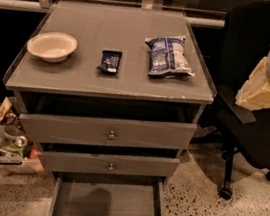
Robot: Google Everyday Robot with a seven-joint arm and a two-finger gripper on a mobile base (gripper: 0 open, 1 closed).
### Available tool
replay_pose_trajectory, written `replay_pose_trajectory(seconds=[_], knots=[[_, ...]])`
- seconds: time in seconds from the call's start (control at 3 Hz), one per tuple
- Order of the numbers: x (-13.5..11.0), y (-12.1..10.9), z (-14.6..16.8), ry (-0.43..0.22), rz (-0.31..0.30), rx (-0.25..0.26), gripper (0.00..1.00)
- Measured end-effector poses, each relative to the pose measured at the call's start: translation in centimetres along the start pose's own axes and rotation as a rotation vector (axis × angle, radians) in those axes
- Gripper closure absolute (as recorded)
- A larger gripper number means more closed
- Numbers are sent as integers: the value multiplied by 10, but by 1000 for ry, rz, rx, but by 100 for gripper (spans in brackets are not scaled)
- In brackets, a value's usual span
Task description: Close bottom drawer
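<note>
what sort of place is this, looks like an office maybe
Probably an office or lab corner: a black office chair, a grey drawer cabinet with a chip bag on top, its bottom drawer open. The gripper hangs at right, over the chair.

Grey bottom drawer (110,205), cream pincer (261,93) at right, blue-white bag (168,57)

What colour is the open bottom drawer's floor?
Grey: bottom drawer, camera view; pincer at right, by the office chair.
</note>
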State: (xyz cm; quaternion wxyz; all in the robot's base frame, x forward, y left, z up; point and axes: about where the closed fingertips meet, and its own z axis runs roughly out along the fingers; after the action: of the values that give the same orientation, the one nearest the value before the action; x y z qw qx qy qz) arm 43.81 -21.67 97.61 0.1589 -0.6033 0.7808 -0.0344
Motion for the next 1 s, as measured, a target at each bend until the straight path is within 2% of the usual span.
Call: replay_pose_trajectory(seconds=[0.33, 0.67, 1.0], knots=[[3, 7, 6, 5, 4, 6, 100], [-1, 37, 28, -38, 35, 2, 100], [-7, 75, 81, -84, 53, -30, 100]])
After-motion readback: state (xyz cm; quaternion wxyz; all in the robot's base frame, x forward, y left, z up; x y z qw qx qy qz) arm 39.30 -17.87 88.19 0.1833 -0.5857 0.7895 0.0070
